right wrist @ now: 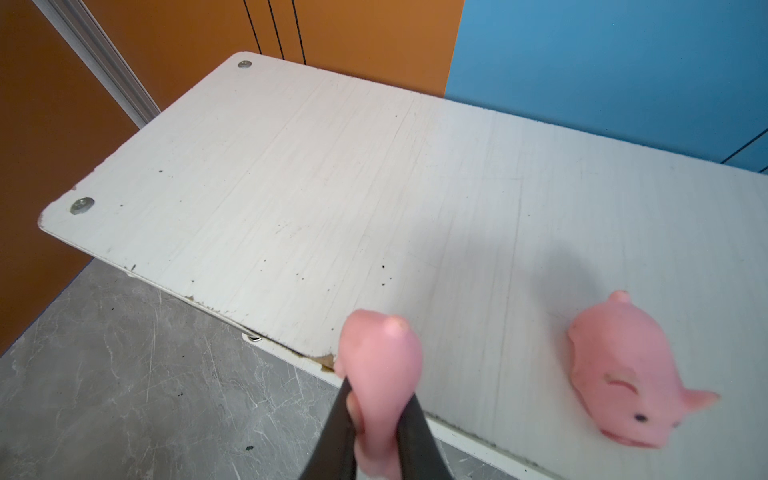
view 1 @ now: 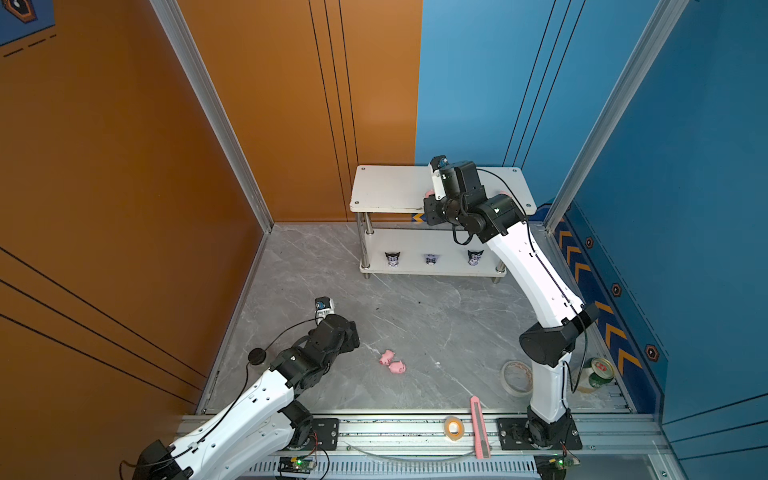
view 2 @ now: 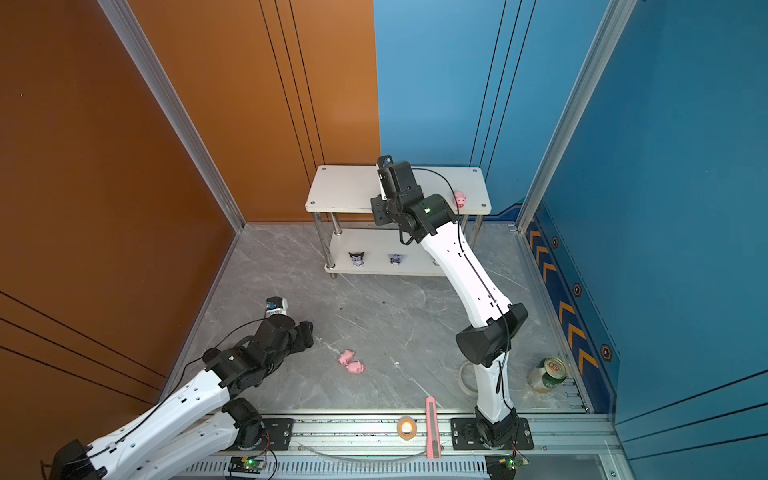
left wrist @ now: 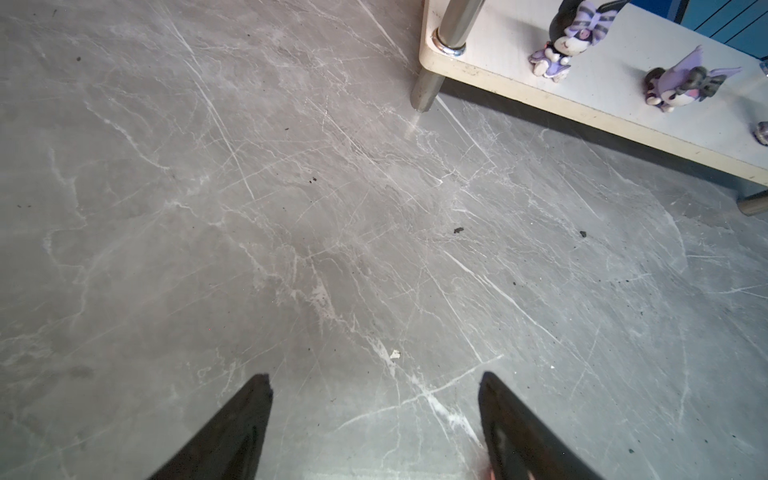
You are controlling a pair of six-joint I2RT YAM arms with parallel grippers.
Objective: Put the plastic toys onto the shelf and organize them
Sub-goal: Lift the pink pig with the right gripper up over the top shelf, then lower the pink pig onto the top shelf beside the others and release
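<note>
— On the shelf (view 2: 345, 187), how many toys stand?
— Four. Three figurines line the lower board (view 1: 415, 270): the left figurine (view 1: 392, 258), the middle figurine (view 1: 431, 259) and the right figurine (view 1: 475, 257). One resting pig (view 2: 459, 199) lies on the top board (view 1: 390, 187), toward its 3 o'clock end.
— How many pigs altogether?
— Four in view. The held pig (right wrist: 378, 365) is pinched between the narrow-set fingers of the right gripper (right wrist: 376, 405), over the top board's front edge near its middle; whether it touches the board I cannot tell. In a top view the resting pig is at its 3 o'clock. Two more lie just beside each other on the grey floor (view 1: 415, 316), about 7 o'clock from its middle: the far pig (view 1: 387, 356) and the near pig (view 1: 398, 367).
— And the left gripper (left wrist: 376, 384)?
— Fingers spread wide, nothing between them, over bare floor at 10 o'clock of that pair.
— Anything else?
— Two tape rolls: the large tape roll (view 1: 507, 384) at 4 o'clock on the floor, the small tape roll (view 1: 448, 428) on the front rail (view 1: 395, 428) at 6 o'clock. One pink utility knife (view 1: 478, 428) lies just beside the small roll, at its 3 o'clock. One can (view 1: 598, 374) sits at 4 o'clock, at the floor's edge.
</note>
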